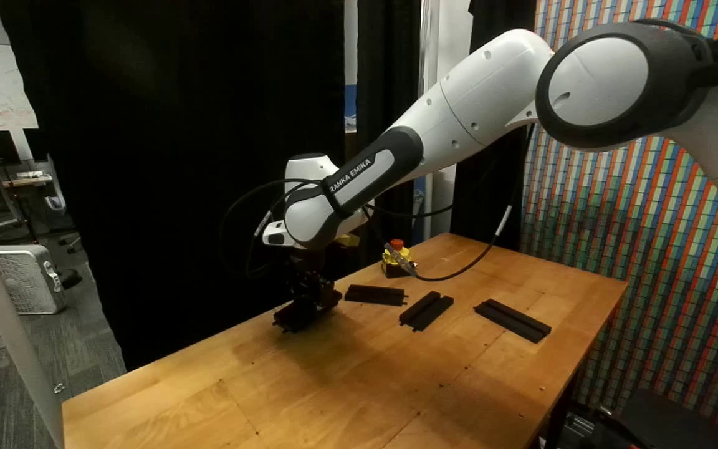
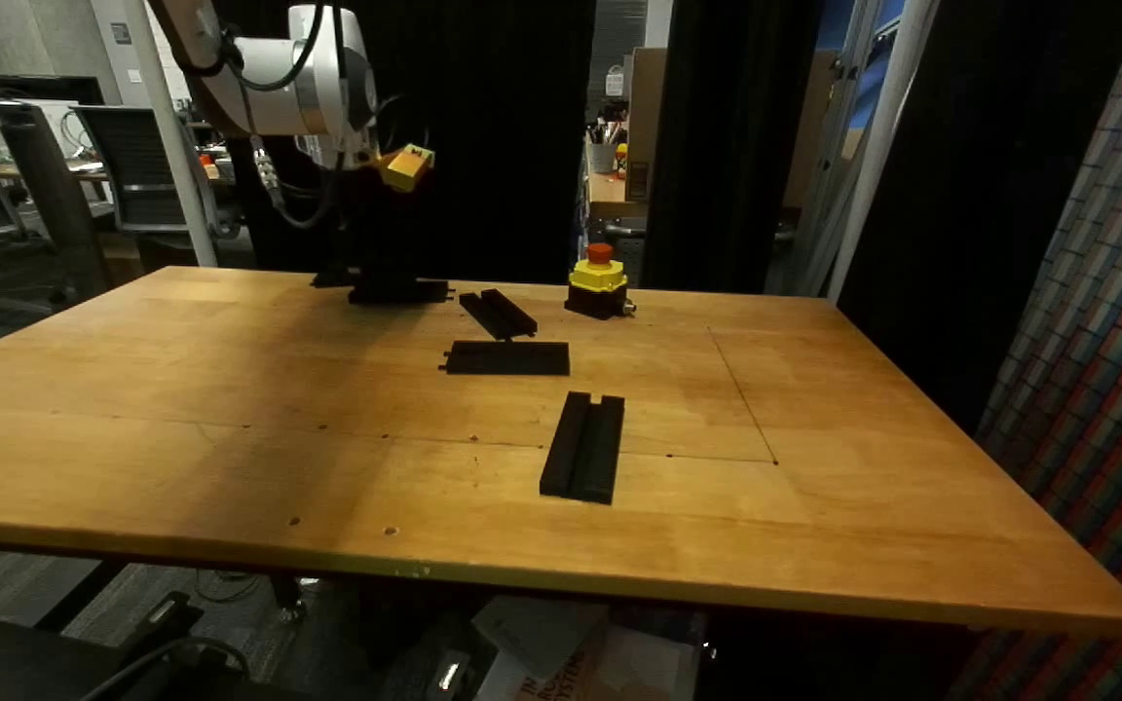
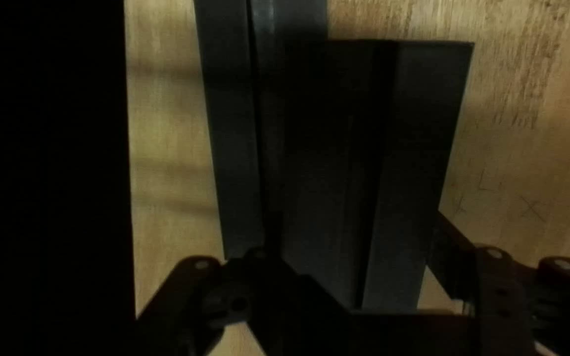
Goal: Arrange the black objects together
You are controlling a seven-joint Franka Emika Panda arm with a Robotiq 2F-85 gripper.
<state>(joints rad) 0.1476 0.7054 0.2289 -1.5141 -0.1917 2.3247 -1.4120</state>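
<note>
In the wrist view my gripper (image 3: 356, 222) is shut across a grooved black bar (image 3: 413, 163), one finger along each long side. This bar partly overlaps a second black bar (image 3: 230, 138) to its left; whether they touch is too dark to tell. In an exterior view the gripper (image 1: 314, 300) is low at the table's edge, with black bars (image 1: 295, 317) under it, their outlines merging. Three more bars lie apart, in both exterior views: an angled one (image 1: 376, 295) (image 2: 499, 313), a middle one (image 1: 426, 310) (image 2: 506, 357) and a third (image 1: 512, 320) (image 2: 582, 448).
A yellow box with a red button (image 1: 398, 257) (image 2: 599, 276) stands on the wooden table (image 1: 334, 386) beyond the bars. A black cable (image 1: 459, 272) loops from the arm over the tabletop. Black curtain (image 1: 178, 156) hangs close behind the edge by the gripper.
</note>
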